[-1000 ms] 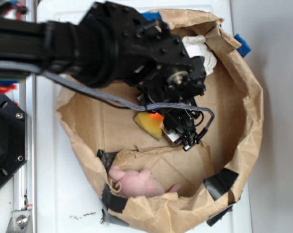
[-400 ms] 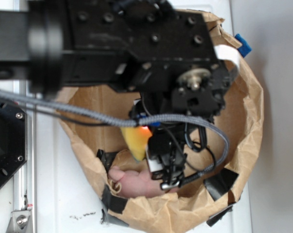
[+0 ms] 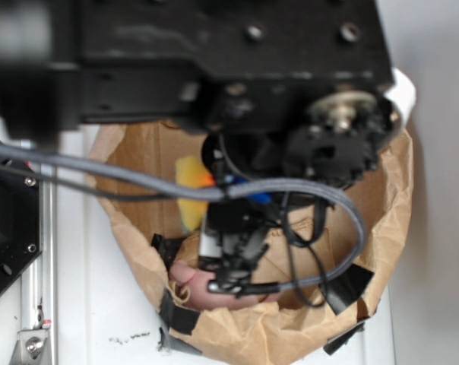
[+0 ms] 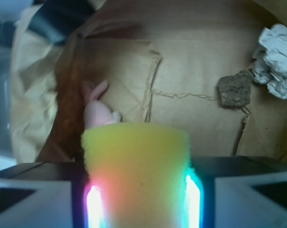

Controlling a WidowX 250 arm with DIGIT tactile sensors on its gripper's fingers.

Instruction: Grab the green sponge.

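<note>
Item: green sponge (image 4: 136, 173), lower centre of wrist frame, pinched between the gripper (image 4: 139, 209) fingers, apparently clear of the paper bag (image 4: 191, 57) floor. Step: grasp made. You need only hold firm.

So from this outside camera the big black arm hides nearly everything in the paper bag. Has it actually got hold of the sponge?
Observer: Yes. The wrist view shows the green sponge wedged between the fingers of the gripper, with only its yellow foam facing the camera.
Operator: Anything else in there that I can't see?
Observer: A rough brown square lies on the floor of the paper bag, apart from the sponge.
Operator: And that white bit at the edge?
Observer: That's crumpled white paper, right beside the brown square.
</note>
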